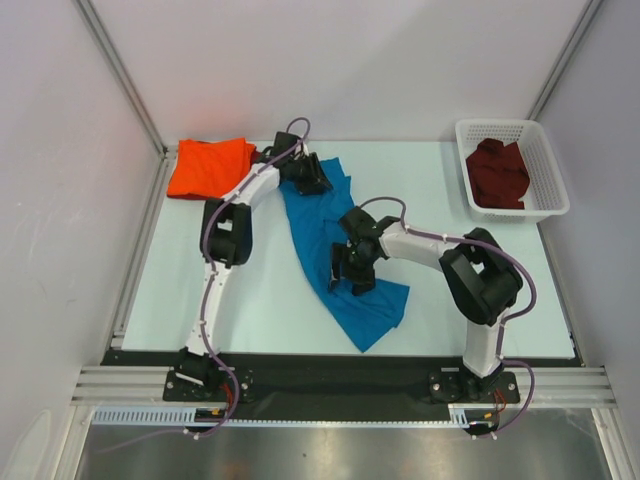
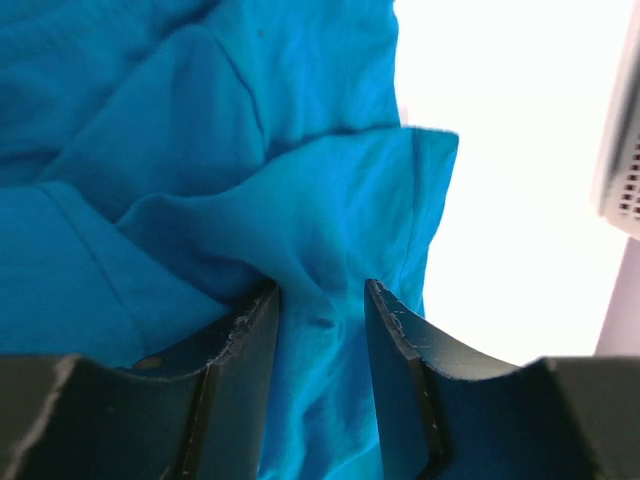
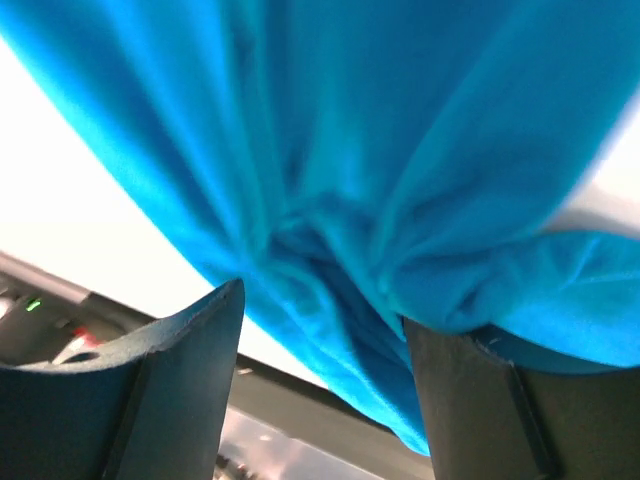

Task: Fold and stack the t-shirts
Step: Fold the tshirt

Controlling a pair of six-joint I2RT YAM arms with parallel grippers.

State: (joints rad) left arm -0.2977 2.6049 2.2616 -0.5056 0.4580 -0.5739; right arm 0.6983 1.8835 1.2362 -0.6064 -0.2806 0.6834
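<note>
The blue shirt (image 1: pixel 315 235) lies as a long rumpled band across the middle of the desk (image 1: pixel 260 300), running from near the far edge, left of centre, down towards the near edge, where its wider end spreads flat. The left gripper (image 1: pixel 305 178) sits on the shirt's far end. In its wrist view, the 2 fingers (image 2: pixel 250 340) of this gripper (image 2: pixel 320 290) stand part-way apart with a ridge of blue cloth (image 2: pixel 300 200) bunched between them, and creases run into the gap, but they are opening and no longer pinch the shirt. The right gripper (image 1: pixel 350 272) is over the shirt's near part, just above the spread end. In the right wrist view, this gripper (image 3: pixel 320 300) has its fingers (image 3: pixel 200 340) set wider, and a thick gather of the cloth (image 3: pixel 400 150) fills the space between them. Folds pull in towards that gap, but these stand open and do not grip the blue shirt. An orange shirt (image 1: pixel 208 167), folded flat, rests at the far left corner of the desk, just beside the left arm. At the far right corner stands a white basket (image 1: pixel 520 213) holding crumpled maroon shirts (image 1: pixel 497 175), well apart from both grippers.
</note>
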